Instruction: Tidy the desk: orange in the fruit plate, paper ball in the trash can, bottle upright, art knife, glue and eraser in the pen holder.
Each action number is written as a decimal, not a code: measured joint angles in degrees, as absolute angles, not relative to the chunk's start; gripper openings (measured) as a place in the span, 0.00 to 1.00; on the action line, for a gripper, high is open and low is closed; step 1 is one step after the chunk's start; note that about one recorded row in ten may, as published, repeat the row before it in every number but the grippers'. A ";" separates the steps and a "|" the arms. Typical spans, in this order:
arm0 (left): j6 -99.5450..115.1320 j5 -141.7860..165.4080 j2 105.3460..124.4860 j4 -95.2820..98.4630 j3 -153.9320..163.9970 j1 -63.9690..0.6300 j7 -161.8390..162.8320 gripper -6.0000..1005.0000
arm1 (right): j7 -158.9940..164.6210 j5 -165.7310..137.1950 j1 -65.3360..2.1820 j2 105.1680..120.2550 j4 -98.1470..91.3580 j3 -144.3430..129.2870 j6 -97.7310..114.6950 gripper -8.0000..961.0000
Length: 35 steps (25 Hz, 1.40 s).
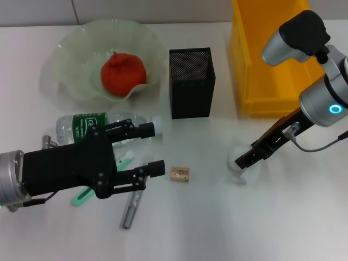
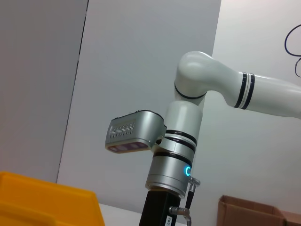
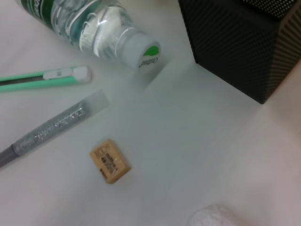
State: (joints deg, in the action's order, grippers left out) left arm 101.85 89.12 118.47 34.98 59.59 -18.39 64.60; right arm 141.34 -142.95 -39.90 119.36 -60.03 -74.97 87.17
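right gripper [image 1: 243, 161] down on paper ball [image 1: 237, 163], fingers' state can't tell | ball right of eraser [image 1: 179, 174], in front of trash can [image 1: 272, 60] | left gripper [image 1: 155, 149] spread open over bottle [image 1: 87, 125]

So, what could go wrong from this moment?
The right gripper is down at the paper ball; a poor pinch might nudge the light wad away instead of lifting it. The open left gripper hangs over the lying bottle, which could roll if touched. The eraser lies close by and might be swept aside.
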 joint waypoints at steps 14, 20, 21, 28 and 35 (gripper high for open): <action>101.56 89.12 118.47 34.98 59.50 -18.35 64.54 0.73 | 130.95 -125.03 -31.44 119.44 -69.46 -70.91 87.40 0.46; 101.17 89.12 118.51 34.98 59.59 -18.54 64.51 0.73 | 118.53 -108.56 -25.40 119.35 -67.35 -65.45 87.29 0.46; 101.13 89.12 118.54 34.98 59.59 -18.55 64.51 0.73 | 114.79 -104.59 -24.02 119.40 -65.87 -64.31 87.11 0.46; 100.79 89.12 118.56 34.98 59.59 -18.75 64.50 0.73 | 90.26 -83.95 -18.57 119.39 -52.17 -55.06 86.94 0.46; 100.67 89.12 118.56 34.89 59.59 -18.80 64.51 0.73 | 80.60 -82.08 -18.44 119.11 -46.81 -45.08 83.69 0.46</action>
State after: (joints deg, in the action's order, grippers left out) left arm 100.67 89.12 118.56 34.89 59.58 -18.80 64.51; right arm 80.60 -82.08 -18.44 119.11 -46.81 -45.08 83.69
